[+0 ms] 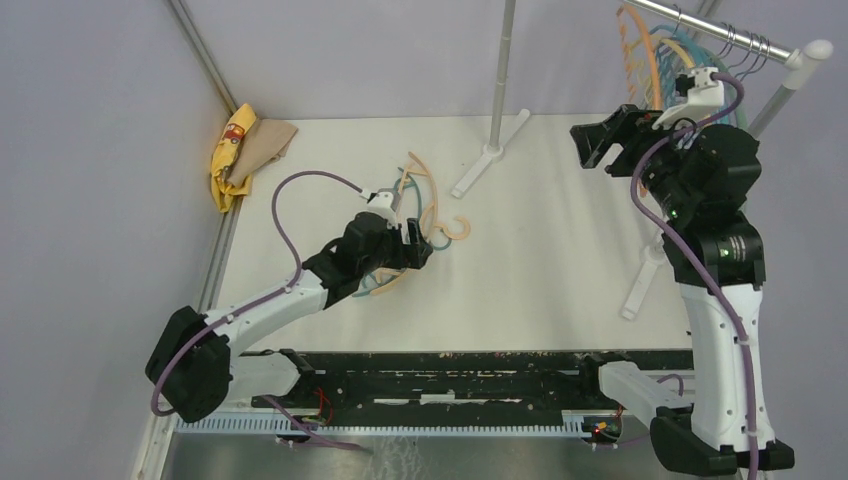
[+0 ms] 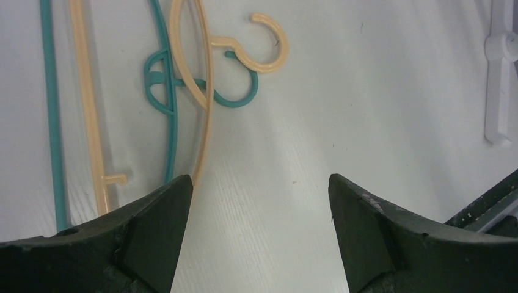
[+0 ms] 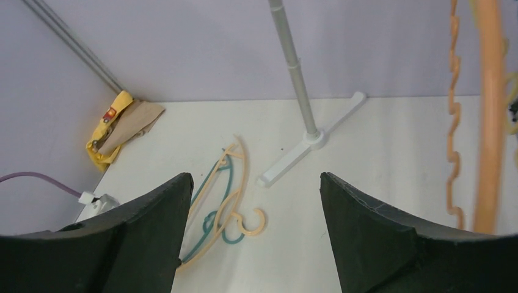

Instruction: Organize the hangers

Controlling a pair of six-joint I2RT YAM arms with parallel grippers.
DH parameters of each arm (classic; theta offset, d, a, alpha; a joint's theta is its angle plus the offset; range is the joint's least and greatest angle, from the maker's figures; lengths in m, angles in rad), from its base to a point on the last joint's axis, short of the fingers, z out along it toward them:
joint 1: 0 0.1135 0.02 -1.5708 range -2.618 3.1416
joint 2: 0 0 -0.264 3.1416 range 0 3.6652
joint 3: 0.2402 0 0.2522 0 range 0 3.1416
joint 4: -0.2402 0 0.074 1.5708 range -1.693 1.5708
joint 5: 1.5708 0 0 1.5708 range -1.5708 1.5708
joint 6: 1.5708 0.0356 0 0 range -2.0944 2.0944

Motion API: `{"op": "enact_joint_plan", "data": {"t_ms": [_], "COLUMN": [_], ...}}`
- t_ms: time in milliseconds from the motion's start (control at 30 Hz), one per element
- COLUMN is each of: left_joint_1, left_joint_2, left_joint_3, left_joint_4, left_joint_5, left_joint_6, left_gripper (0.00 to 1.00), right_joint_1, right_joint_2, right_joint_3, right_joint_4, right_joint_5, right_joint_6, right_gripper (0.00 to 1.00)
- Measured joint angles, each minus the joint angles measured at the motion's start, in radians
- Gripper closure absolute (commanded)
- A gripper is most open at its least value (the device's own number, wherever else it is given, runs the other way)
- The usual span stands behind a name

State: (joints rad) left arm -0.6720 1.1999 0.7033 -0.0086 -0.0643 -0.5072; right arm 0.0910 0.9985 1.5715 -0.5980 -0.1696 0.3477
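Left pincer (image 2: 259, 178) gapes wide over thin curved tan and teal hangers (image 2: 209, 104); right pincer (image 3: 256, 176) likewise wide

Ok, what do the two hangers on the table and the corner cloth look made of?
Tan hanger and teal hanger: probably moulded plastic, smooth, even colour, thin rigid strips. Cloth: apparently soft fabric, yellow and tan, crumpled in folds.

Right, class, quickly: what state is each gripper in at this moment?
Left gripper: open, holding nothing.
Right gripper: open, holding nothing.
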Motion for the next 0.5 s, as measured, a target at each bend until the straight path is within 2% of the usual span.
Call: {"op": "enact_joint_plan", "data": {"t_ms": [33, 133, 500], "left_joint_1": [-0.019, -0.045, -0.050], "left_joint_2": [0.017, 0.087, 0.358], "left_joint_3": [0.000, 0.003, 0.077], "left_joint_4": [0.004, 0.008, 0.043], "left_joint_5": [-0.017, -0.054, -0.146], "left_joint_6": [0.003, 0.015, 0.084], "left_gripper": [0.13, 0.24, 0.36], "right_joint_1": [0.007, 0.039, 0.224], "right_joint_2": [0.016, 0.062, 0.116], "right_joint_3": [0.000, 0.000, -0.001], "right_joint_4": [0.001, -0.003, -0.008], "right_joint_5": [-0.019, -0.055, -0.084], "right_joint_6": [0.003, 0.003, -0.020], "right_gripper": [0.16, 0.17, 0.17]}}
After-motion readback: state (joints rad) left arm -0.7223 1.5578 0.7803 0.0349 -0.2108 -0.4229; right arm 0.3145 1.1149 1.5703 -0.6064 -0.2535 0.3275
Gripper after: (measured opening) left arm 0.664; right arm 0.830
